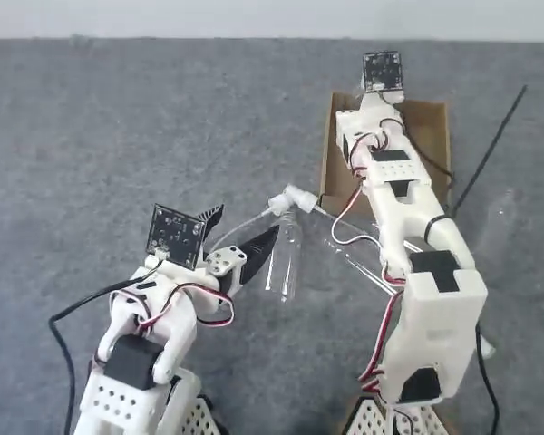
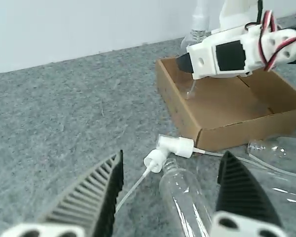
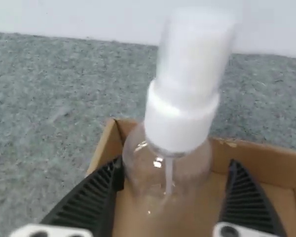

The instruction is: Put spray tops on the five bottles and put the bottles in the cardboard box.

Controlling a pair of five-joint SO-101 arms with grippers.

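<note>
My right gripper [image 3: 173, 174] is opening around a clear bottle [image 3: 158, 168] with a white spray top [image 3: 187, 84] that stands upright in the cardboard box [image 3: 266, 163]. In the high view that arm [image 1: 399, 195] stretches over the box [image 1: 431, 136]. My left gripper [image 2: 172, 163] stands open, well above the grey carpet, just short of a clear bottle [image 2: 185, 202] lying on its side. Two white spray tops [image 2: 176, 146] lie at that bottle's neck, one with a long dip tube. In the high view the lying bottle [image 1: 288, 258] is beside the left gripper [image 1: 247, 223].
More clear bottles [image 2: 278, 153] and loose dip tubes [image 1: 358, 258] lie on the carpet between the arms, near the box's front wall [image 2: 246, 132]. Another faint clear bottle [image 1: 499, 217] lies to the right of the right arm. A black cable [image 1: 490, 159] runs past the box.
</note>
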